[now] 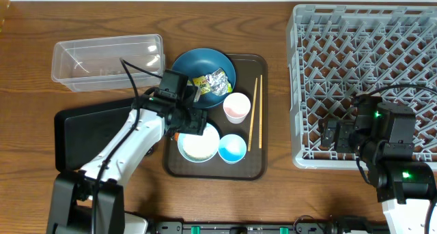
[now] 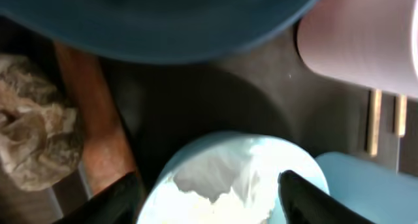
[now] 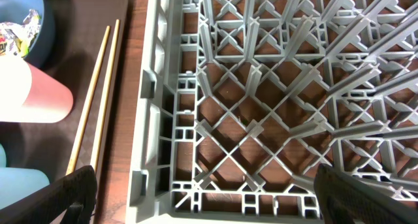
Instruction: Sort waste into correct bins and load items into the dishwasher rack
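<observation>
My left gripper is open, low over the white bowl of loose white rice, a finger at each side of it. The dark blue bowl holds the foil wrapper. The white cup with pink inside, the light-blue bowl and the chopsticks lie beside them. Crumpled tissue and an orange stick show left of the white bowl. My right gripper is open and empty over the near-left edge of the grey rack.
The dishes sit on a brown serving tray. A clear plastic tub stands at the back left. A flat black tray lies at the left, partly under my left arm. The nut-like piece is not in view.
</observation>
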### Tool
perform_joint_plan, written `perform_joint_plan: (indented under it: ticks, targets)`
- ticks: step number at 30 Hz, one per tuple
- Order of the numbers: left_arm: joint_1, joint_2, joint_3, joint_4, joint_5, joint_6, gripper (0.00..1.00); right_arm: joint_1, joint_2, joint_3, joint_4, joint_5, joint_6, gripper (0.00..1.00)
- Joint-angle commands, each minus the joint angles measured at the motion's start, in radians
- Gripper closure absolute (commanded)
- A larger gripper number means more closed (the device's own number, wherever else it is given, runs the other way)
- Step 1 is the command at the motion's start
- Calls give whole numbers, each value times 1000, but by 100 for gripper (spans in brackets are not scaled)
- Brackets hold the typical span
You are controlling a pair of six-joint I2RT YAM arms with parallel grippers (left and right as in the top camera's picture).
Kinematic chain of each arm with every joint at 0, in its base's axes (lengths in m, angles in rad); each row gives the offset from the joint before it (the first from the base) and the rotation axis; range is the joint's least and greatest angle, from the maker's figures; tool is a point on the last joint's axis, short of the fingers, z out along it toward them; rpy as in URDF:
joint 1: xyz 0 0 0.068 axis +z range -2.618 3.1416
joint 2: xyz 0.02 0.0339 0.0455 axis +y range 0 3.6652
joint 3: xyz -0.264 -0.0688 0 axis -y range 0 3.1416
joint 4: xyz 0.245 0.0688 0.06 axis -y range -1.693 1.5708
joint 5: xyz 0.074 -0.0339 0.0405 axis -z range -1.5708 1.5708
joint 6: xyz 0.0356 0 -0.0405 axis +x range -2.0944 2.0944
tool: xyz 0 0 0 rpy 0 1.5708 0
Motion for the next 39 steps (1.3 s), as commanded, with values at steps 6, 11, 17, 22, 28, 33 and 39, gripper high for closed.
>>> perform_joint_plan:
  ticks: [6, 11, 17, 22, 28, 33, 39]
  targets:
    - [-2, 20, 21, 13, 9, -3, 66, 8, 0, 21, -1, 7, 10, 1]
    - [-2, 20, 21, 14, 9, -3, 93, 8, 0, 21, -2, 7, 10, 1]
    - [11, -10, 33, 4, 5, -3, 94, 8, 0, 21, -2, 7, 10, 1]
    - [80, -114, 94, -15, 5, -3, 94, 8, 0, 21, -1, 7, 10, 1]
    - [194, -227, 148, 56, -15, -3, 94, 8, 0, 21, 0, 7, 10, 1]
    - [278, -241, 148, 240, -110, -3, 94, 8, 0, 21, -1, 7, 10, 1]
    - [336, -154, 148, 450, -153, -3, 93, 8, 0, 21, 0, 6, 10, 1]
